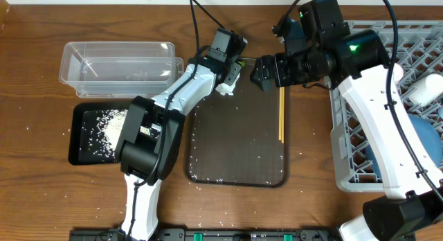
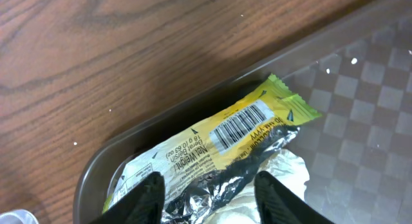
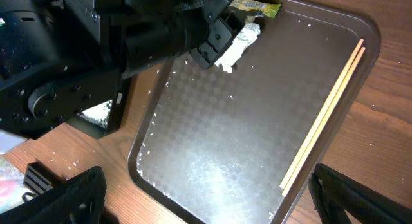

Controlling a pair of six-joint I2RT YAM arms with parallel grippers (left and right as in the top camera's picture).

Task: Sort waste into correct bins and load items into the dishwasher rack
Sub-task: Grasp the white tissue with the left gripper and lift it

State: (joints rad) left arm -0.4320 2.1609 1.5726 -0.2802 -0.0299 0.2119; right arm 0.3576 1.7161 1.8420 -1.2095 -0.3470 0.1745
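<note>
The left tool (image 2: 209,185) is down at the top corner of the brown tray (image 1: 235,147). Its two fingers are spread apart. The green-yellow snack wrapper (image 2: 225,137) and the crumpled white tissue (image 3: 237,45) lie between them. The right tool (image 3: 206,185) hangs over the tray, spread wide and holding nothing. The chopsticks (image 1: 281,113) lie along the tray's right side. Rice (image 1: 104,130) sits in the black tray (image 1: 79,154).
</note>
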